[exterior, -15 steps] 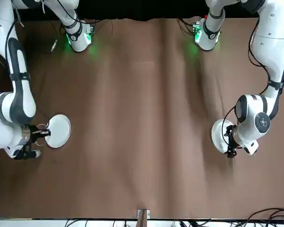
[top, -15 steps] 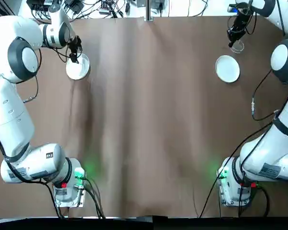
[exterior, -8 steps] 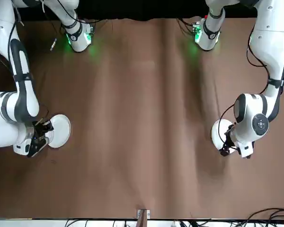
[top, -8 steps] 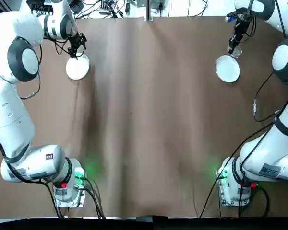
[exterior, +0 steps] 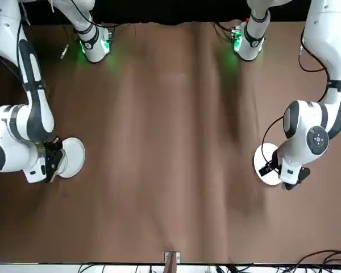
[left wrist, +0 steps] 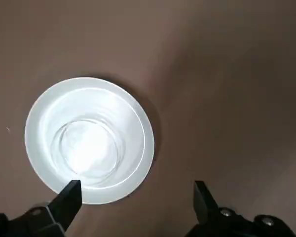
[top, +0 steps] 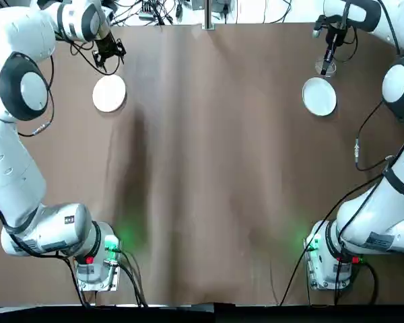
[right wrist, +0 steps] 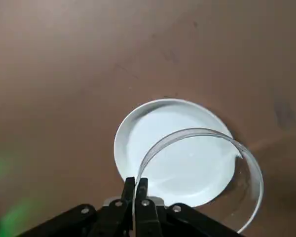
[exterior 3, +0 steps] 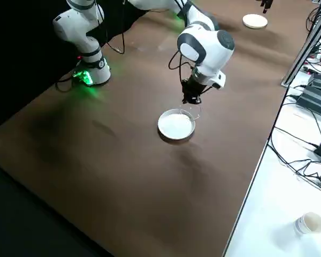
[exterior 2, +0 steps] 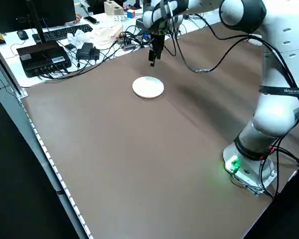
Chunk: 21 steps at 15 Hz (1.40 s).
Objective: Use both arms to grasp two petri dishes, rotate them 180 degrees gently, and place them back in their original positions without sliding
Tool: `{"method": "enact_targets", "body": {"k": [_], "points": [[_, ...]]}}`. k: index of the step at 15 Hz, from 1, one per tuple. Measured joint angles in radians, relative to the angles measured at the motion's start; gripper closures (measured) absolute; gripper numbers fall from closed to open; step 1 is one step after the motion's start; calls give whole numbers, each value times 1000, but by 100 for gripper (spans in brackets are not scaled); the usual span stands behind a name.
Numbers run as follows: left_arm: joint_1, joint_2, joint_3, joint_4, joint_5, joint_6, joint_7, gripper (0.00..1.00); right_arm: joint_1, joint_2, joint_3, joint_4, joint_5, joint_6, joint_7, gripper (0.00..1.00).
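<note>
Probably midway through the task: busy with the turn at the right, already placed and released at the left. With the right gripper (right wrist: pixel 136 180), pinching one clear petri dish (right wrist: pixel 257 187) by its wall, pads pressed together on it, near the worktop's far right corner. Held up partly over the right white plate (right wrist: pixel 119 148), apparently off the worktop (top: pixel 209 168). With the left gripper (left wrist: pixel 137 182), spread wide around nothing, above the far left corner, over the left white plate (left wrist: pixel 33 138) with the other clear petri dish (left wrist: pixel 89 148) lying inside. Both arms reaching forward, bent at the wrist, grippers aimed down. Next, likely: at the left, keep moving away, leaving the dish in the plate; at the right, finish turning, then set straight down without dragging
</note>
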State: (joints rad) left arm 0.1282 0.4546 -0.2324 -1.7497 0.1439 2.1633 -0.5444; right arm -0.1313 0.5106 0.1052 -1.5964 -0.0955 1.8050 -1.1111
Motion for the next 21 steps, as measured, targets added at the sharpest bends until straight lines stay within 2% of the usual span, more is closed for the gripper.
{"method": "enact_targets", "body": {"k": [5,9,12,21], "points": [[5,-60,-9,-1,0,-31,249,0,-15,-1,-10,-40,-13,53,-205,97],[5,-81,-10,-2,0,-35,398,0,-45,-5,-14,-147,-31,168,-253,97],[6,-113,-10,0,0,-35,493,0,-44,-8,-13,-200,-53,200,-253,97],[27,-214,-12,2,0,-44,529,0,-46,-15,-17,-267,-68,274,-253,96]]}}
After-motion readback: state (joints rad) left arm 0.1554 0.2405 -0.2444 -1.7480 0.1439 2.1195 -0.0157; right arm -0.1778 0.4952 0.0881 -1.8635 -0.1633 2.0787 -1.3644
